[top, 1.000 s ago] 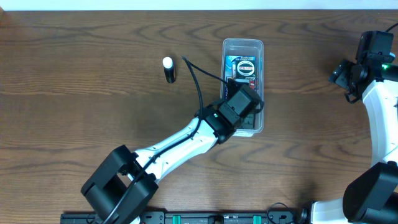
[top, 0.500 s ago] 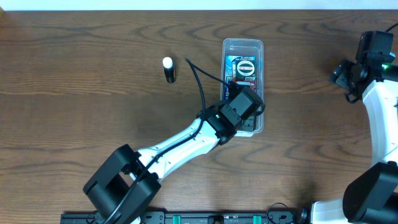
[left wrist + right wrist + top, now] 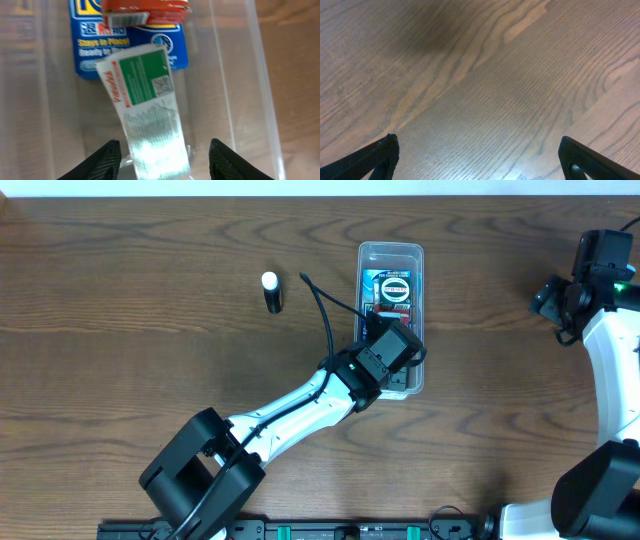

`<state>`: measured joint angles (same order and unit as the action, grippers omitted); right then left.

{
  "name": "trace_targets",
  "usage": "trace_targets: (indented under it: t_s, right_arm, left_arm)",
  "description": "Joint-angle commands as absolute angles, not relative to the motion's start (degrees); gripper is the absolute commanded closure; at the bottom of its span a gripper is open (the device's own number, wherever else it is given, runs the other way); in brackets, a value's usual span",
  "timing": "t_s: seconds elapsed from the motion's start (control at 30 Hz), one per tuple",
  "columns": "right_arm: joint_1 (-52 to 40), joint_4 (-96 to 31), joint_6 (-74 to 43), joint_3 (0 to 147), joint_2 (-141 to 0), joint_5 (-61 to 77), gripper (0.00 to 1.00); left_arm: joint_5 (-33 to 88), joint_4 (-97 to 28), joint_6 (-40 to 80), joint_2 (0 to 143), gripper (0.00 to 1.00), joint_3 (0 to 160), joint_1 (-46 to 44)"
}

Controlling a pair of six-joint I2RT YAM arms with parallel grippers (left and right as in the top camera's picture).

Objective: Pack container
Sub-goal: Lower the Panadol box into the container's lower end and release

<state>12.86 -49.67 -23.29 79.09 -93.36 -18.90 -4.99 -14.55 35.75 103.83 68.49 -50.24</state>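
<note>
The container (image 3: 391,250) is a long clear tub on the wooden table, right of centre. It holds a blue card pack (image 3: 392,283) and a red item (image 3: 145,6) lying on the pack's (image 3: 85,45) far part. My left gripper (image 3: 392,348) hangs over the tub's near end. In the left wrist view its jaws (image 3: 165,160) are open, with a silver and green packet (image 3: 150,115) lying tilted between them inside the tub (image 3: 250,75), gaps on both sides. My right gripper (image 3: 560,298) is open and empty over bare table (image 3: 480,160) at the far right.
A small black tube with a white cap (image 3: 271,292) lies on the table left of the container. The left arm's cable (image 3: 320,305) loops between the two. The table's far edge (image 3: 320,196) runs along the top.
My left gripper has shifted very slightly over the tub's near end. The right arm and the small tube have not moved.
</note>
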Motion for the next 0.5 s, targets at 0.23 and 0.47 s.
trace_targets:
  t_s: [0.23, 0.47]
  right_arm:
    - [13.1, -49.7, -24.0, 79.0, -93.7, -19.5, 0.01]
    - [13.1, -49.7, -24.0, 79.0, -93.7, -19.5, 0.01]
  left_arm:
    - [-8.2, -13.8, 35.2, 105.9, 0.47, 69.3, -47.8]
    - [-8.2, -12.4, 35.1, 107.5, 0.67, 69.3, -46.7]
